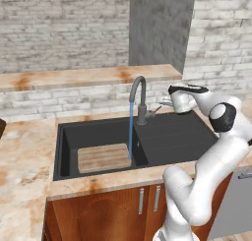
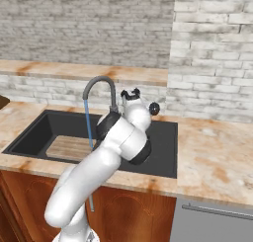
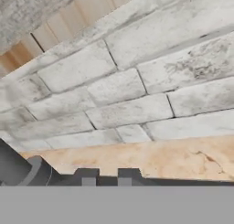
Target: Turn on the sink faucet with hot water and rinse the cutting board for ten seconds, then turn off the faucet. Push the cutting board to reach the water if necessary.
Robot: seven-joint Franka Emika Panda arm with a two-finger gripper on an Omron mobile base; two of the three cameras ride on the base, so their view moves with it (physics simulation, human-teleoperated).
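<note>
The cutting board (image 1: 104, 157) is laid flat in the sink's (image 1: 69, 129) deep left basin, its right end under the water (image 1: 131, 132) falling from the faucet (image 1: 140, 100). Open basin floor is left around it. The gripper (image 1: 165, 103) is held right of the faucet at the lever, well above the board; its fingers (image 3: 88, 176) are nearly closed, with nothing seen between them.

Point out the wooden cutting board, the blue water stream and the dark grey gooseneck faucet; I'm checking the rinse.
Light brown wooden cutting board (image 1: 104, 157), left base view, middle of its top face.
Thin light-blue water stream (image 1: 131, 132), left base view, mid-stream.
Dark grey metal gooseneck faucet (image 1: 142, 112), left base view, upright stem.
</note>
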